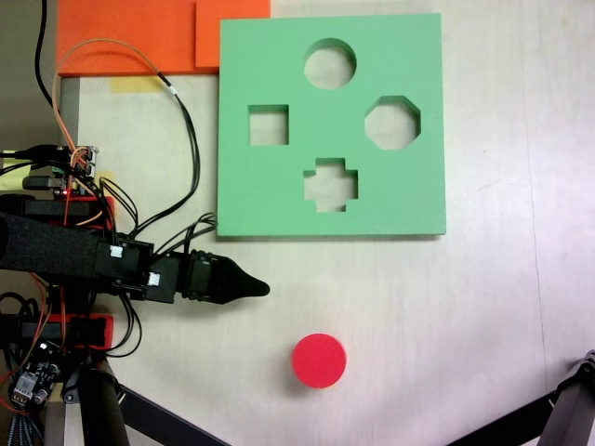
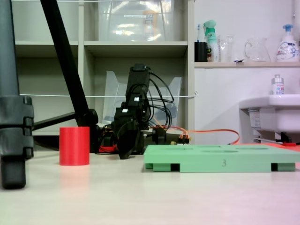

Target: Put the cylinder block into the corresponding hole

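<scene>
The red cylinder block [image 1: 319,360] stands upright on the pale table, below the green foam board [image 1: 418,56] in a fixed view. The board's circular hole [image 1: 330,63] is at its top middle, above the cross cutout, with a square cutout on the left and an octagonal one on the right. My gripper [image 1: 258,288] points right, its black jaws together in a single tip with nothing held. It is up and to the left of the block, just below the board's lower left corner. In the low fixed view the block [image 2: 74,146] stands left of the gripper [image 2: 127,145] and the board [image 2: 211,157].
Orange foam sheets [image 1: 130,32] lie at the top left beside the board. Loose cables [image 1: 186,139] run from the arm's base. Black tripod legs [image 1: 153,416] cross the bottom corners, and one thick leg [image 2: 14,140] stands near the block in the low view.
</scene>
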Available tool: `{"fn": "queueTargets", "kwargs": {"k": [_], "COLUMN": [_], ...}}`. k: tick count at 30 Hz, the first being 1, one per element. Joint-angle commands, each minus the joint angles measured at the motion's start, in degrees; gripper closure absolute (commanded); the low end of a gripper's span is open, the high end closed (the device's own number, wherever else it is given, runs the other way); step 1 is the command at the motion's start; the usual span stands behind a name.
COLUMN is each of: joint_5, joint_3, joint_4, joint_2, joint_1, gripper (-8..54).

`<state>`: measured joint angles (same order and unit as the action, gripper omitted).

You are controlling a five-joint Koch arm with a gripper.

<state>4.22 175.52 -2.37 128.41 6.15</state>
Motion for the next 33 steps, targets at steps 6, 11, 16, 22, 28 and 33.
{"fn": "queueTargets", "kwargs": {"k": [6,11,16,22,28,33], "joint_5": [-5.27,-5.71,-5.63,-5.80,-6.06,-2.81], "joint_3": [3.96,4.04,4.04,4.04,3.96,4.04], "joint_4": [0.70,0.88,0.88,0.88,0.70,0.97], "joint_2": [3.69,3.69,3.69,3.69,3.69,3.78], "joint_1": [0.62,1.14,1.23,1.14,-0.09,-7.73], "gripper": [11.7,11.8,11.8,11.6,11.5,10.9]}}
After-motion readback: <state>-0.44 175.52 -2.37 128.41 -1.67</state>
